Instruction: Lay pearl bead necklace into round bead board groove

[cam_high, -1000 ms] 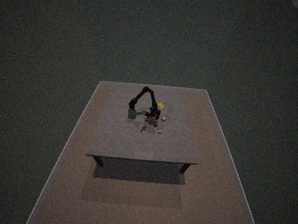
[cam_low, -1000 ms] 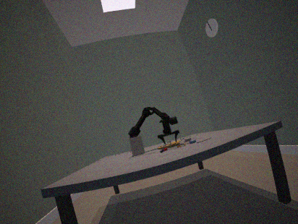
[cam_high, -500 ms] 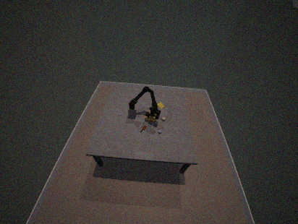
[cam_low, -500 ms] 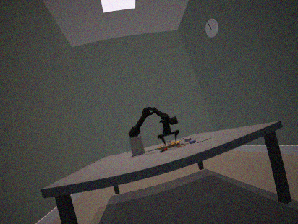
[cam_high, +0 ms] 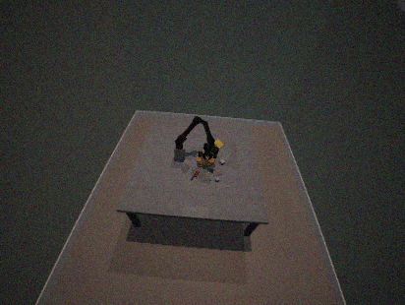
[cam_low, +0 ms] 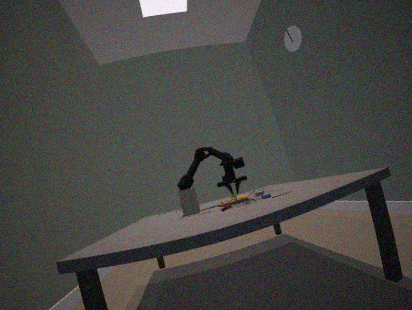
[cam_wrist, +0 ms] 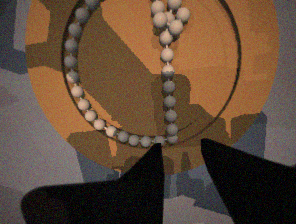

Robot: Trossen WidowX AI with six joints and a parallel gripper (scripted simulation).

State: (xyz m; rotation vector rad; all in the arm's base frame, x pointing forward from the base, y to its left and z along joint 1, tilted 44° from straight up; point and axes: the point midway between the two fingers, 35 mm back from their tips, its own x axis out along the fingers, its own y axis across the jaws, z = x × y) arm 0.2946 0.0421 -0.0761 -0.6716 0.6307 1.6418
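Observation:
The round wooden bead board point(cam_wrist: 255, 50) point(cam_low: 243, 198) has a dark ring groove. The pearl bead necklace point(cam_wrist: 170, 101) follows the groove along its left and lower arc in the wrist view. From the bottom of the ring it leaves the groove and runs up across the board's middle to a bunched cluster of beads point(cam_wrist: 175, 26). The groove's right arc point(cam_wrist: 239, 62) shows bare. My gripper point(cam_wrist: 181, 147) point(cam_low: 234, 195) is partly open, its tips low over the board's near rim. The left tip is beside the strand's lowest beads; no bead shows clamped. The top of the ring is out of view.
On the grey table point(cam_high: 162, 197), a red item point(cam_high: 197, 174) point(cam_low: 227, 206) lies beside the board. A small blue item point(cam_high: 217, 180) point(cam_low: 266, 196) and a small pale pink one point(cam_high: 222, 161) lie nearby. A yellow square point(cam_high: 219, 144) shows beside the arm.

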